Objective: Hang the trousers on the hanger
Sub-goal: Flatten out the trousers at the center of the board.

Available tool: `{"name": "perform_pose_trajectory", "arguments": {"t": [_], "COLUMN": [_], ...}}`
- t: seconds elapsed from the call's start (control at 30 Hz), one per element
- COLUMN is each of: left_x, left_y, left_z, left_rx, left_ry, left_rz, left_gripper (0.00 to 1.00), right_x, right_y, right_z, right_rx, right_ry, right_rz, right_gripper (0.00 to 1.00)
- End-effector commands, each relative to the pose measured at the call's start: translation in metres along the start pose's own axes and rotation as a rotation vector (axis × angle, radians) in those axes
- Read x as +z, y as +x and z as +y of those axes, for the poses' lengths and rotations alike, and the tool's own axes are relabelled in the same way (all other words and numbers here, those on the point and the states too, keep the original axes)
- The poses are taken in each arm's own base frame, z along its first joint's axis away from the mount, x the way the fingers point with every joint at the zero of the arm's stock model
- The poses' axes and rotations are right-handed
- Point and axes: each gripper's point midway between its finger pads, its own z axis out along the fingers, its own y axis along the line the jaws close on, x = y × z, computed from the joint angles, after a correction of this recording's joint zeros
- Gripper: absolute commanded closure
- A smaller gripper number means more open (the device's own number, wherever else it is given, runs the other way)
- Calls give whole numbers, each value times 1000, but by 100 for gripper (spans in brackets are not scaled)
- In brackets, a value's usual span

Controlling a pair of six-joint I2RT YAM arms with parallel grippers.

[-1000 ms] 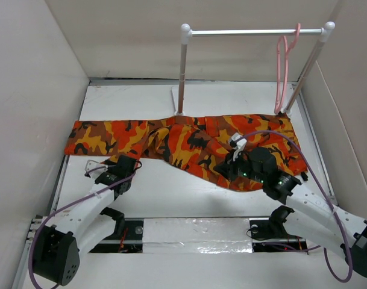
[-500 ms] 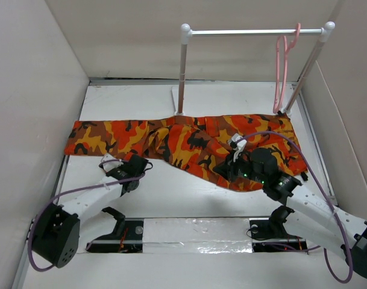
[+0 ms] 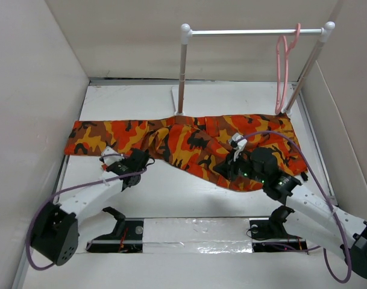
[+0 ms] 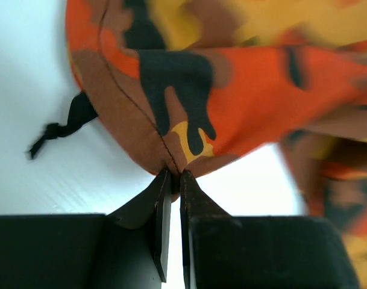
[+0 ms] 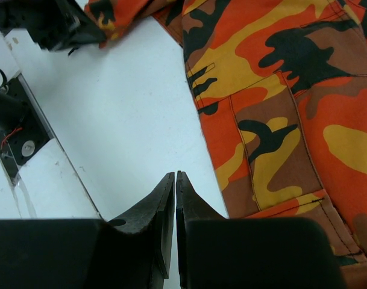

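Note:
The camouflage trousers lie spread flat across the table, from the left wall side to the right post. My left gripper sits at their near edge, left of centre. In the left wrist view my left gripper is shut on a seamed fold of the trousers, with the black drawstring lying to its left. My right gripper hovers at the near edge further right. In the right wrist view my right gripper is shut and empty over white table, beside the trousers. The pink hanger hangs at the rail's right end.
The white rail on two posts stands behind the trousers. White walls enclose the table on the left, back and right. Both arm bases and a taped strip occupy the near edge. The left arm shows in the right wrist view's top left corner.
My left arm has swung right and forward to the trousers' near edge, and its jaws have closed on the cloth. The right arm and the trousers have not moved.

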Motion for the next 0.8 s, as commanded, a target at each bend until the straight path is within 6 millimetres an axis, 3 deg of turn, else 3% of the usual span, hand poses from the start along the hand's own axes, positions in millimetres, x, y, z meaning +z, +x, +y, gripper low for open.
{"name": "perform_pose_trajectory", "arguments": {"t": [0.0, 0.03, 0.13, 0.23, 0.37, 0.4, 0.47, 0.5, 0.57, 0.6, 0.77], "left_x": [-41, -56, -72, -71, -59, -51, -43, -28, -23, -9, 8], "left_y": [-68, -93, -159, -204, -246, -249, -274, -272, -286, -283, -302], "left_z": [-33, -46, -52, -50, -52, -54, -53, -57, -66, -69, -92], "left_rx": [-32, -65, -88, -108, -138, -132, -154, -139, -143, -125, -87], "left_ry": [112, 147, 156, 126, 120, 118, 108, 97, 92, 61, 54], "left_rz": [-164, -200, -308, -375, -421, -403, -431, -395, -402, -383, -389], "left_gripper": [100, 100, 100, 100, 100, 100, 100, 100, 100, 100, 100], "right_x": [6, 6, 9, 9, 11, 13, 17, 19, 24, 26, 44], "right_y": [-8, -7, -6, -5, -4, -2, 1, 1, 2, 4, 11], "right_z": [5, 5, 6, 6, 1, 3, 4, 4, 2, 4, 9], "right_rx": [-18, -17, -18, -19, -19, -20, -20, -20, -21, -27, -52], "right_ry": [-43, -43, -43, -35, -13, -18, -22, -20, -9, -10, -8], "right_rz": [-28, -20, -10, -4, 9, 18, 35, 41, 59, 68, 115], "right_gripper": [89, 90, 89, 89, 87, 87, 86, 86, 86, 86, 83]}}
